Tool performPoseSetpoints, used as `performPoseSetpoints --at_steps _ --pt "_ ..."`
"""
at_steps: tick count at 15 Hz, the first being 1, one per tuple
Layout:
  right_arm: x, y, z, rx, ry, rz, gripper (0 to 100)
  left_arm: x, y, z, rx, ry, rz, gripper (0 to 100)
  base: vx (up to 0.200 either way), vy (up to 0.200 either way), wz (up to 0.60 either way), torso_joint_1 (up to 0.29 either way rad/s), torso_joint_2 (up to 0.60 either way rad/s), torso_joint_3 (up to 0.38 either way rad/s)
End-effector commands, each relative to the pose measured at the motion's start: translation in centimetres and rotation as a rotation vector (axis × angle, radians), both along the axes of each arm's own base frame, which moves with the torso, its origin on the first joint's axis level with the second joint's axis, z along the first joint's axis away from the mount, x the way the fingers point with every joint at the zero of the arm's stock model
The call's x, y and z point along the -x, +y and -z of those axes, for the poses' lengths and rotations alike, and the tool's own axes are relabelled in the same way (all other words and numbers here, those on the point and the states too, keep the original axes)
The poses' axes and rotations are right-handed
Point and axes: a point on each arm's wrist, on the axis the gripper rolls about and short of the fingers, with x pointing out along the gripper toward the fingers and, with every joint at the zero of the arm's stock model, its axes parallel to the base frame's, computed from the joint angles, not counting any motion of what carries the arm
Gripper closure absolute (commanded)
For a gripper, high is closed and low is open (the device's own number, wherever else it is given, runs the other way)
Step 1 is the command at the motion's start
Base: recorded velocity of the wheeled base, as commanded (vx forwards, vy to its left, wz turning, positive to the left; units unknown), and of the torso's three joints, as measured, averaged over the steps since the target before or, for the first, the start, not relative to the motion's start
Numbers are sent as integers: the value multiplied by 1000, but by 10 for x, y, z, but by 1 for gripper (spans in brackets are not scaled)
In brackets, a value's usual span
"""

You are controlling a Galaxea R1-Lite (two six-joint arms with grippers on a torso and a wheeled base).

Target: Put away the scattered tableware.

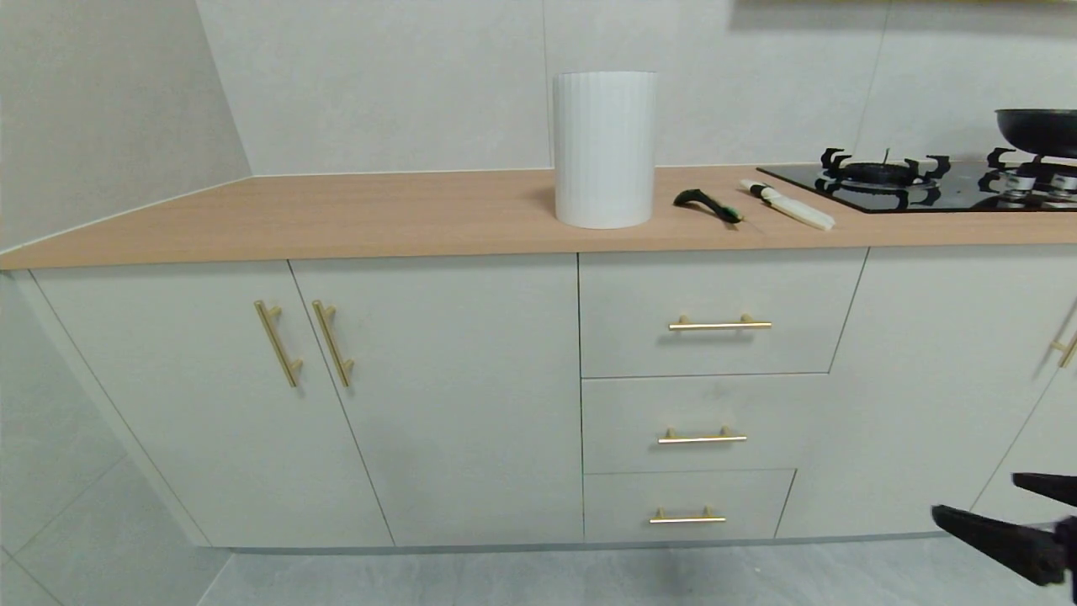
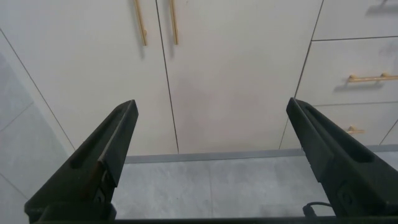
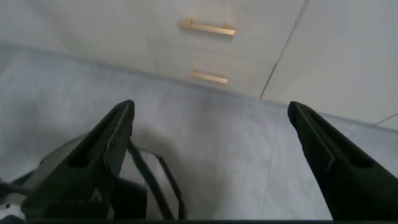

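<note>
On counter (image 1: pixel 379 215): small dark tool (image 1: pixel 707 204), knife (image 1: pixel 787 204); right end effector (image 1: pixel 974 495) cropped.

Bright, even light from above — soft shadows under the drawer handles (image 1: pixel 719 323), reflections on the black hob (image 1: pixel 951 199)

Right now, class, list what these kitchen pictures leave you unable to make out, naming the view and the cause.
1. Head view: the inside of the white canister, hidden by its own tall wall.
2. Head view: what the drawers hold, since their fronts are closed.
3. Head view: the black pan, cut off by the picture's right edge.
4. Head view: the black-handled tool and the white utensil, too small to tell their exact type.
</note>
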Motion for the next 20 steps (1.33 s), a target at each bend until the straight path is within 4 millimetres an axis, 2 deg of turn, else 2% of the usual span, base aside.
performPoseSetpoints --at_steps 1,6,8,14,20 --pt "-109 30 44 38 156 -40 0 0 0 0 0 2 0 0 0 0 0 0 0 0" --pt "-201 53 101 53 225 -46 0 0 0 0 0 0 0 0 0 0 0 0 0 0" --pt "-229 60 128 61 261 -44 0 0 0 0 0 0 0 0 0 0 0 0 0 0" --pt "-270 74 175 23 241 150 0 0 0 0 -1 0 0 0 0 0 0 0 0 0" --pt "-284 80 200 -15 148 209 0 0 0 0 0 0 0 0 0 0 0 0 0 0"
